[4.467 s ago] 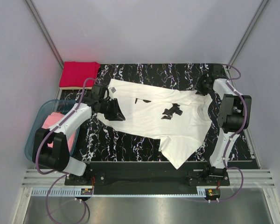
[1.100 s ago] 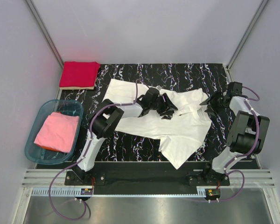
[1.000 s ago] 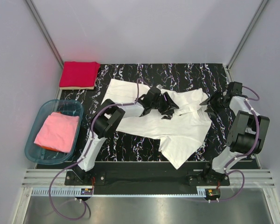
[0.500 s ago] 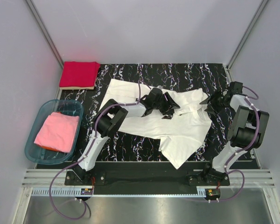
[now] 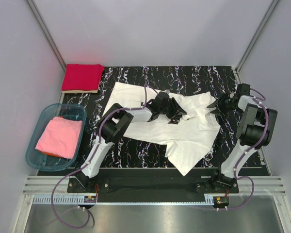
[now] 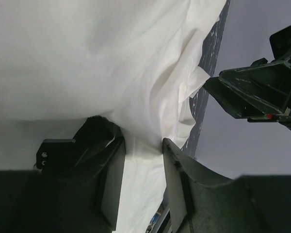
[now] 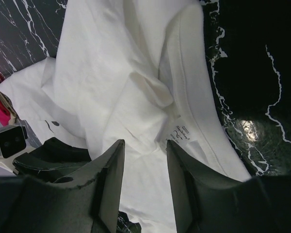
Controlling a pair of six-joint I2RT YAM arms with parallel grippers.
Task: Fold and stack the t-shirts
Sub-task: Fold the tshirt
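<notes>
The overhead view showed the white shirt (image 5: pixel 155 130) lying on the mat (image 5: pixel 184 75). Only the wrist views showed the left gripper (image 6: pixel 143 146) half-closed astride a cloth ridge, grip uncertain, and the right gripper (image 7: pixel 145 145) parted, empty, over the collar label (image 7: pixel 180 134).

**A:** Item one, the work surface?

**B:** One black mat (image 5: pixel 136 150) with white marble-like streaks, lying flat across the middle of the table. A black base plate (image 5: pixel 150 175) runs along its near edge.

**A:** Containers?

**B:** One translucent teal plastic tub (image 5: pixel 48 112) with rounded corners, standing on the mat's left edge.

**A:** Fixtures?

**B:** One slotted aluminium rail (image 5: pixel 150 199) across the near side, with bare steel tabletop (image 5: pixel 150 219) in front of it. Pale grey walls (image 5: pixel 160 34) on three sides. Two slanting metal struts, back left (image 5: pixel 44 31) and back right (image 5: pixel 258 31).
</notes>
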